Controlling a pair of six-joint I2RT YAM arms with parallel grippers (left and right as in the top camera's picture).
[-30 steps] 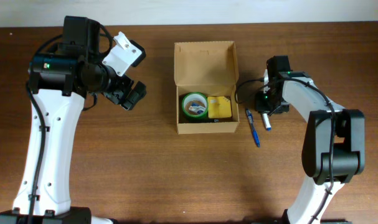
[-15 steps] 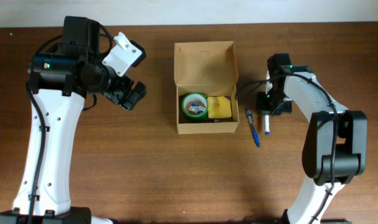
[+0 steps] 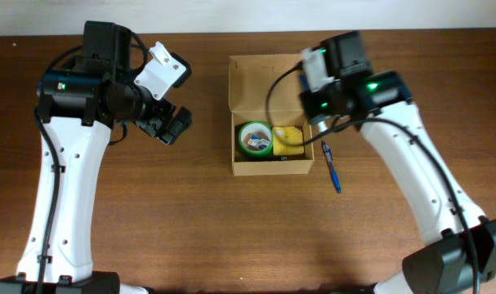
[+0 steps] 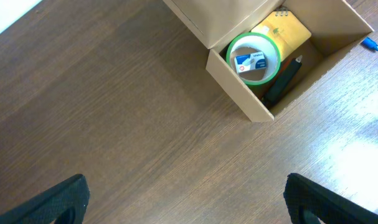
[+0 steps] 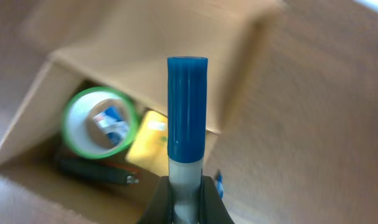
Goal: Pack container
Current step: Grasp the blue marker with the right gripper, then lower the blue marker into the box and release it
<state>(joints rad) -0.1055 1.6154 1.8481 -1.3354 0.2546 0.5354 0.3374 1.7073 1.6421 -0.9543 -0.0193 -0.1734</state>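
Note:
The container [image 3: 270, 167] is an open tan cardboard box with its flap lid [image 3: 268, 82] folded back. In it lie a green tape roll [image 3: 254, 137], a yellow pad [image 3: 288, 140] and a black item [image 4: 282, 81]. My right gripper [image 5: 187, 199] is shut on a white marker with a blue cap [image 5: 187, 106], which points over the box's right side. In the overhead view this right gripper [image 3: 317, 114] hangs at the box's right wall. My left gripper [image 3: 170, 124] is open and empty over bare table to the left of the box, its fingers [image 4: 58, 199] far apart.
A blue pen [image 3: 331, 167] lies on the wooden table just right of the box; it also shows as the blue pen [image 4: 370, 43] in the left wrist view. The table's far edge meets a white wall at the top.
My right gripper closed on the marker lying right of the box, lifted it and swung left and back to the box's right wall. The left arm has not moved.

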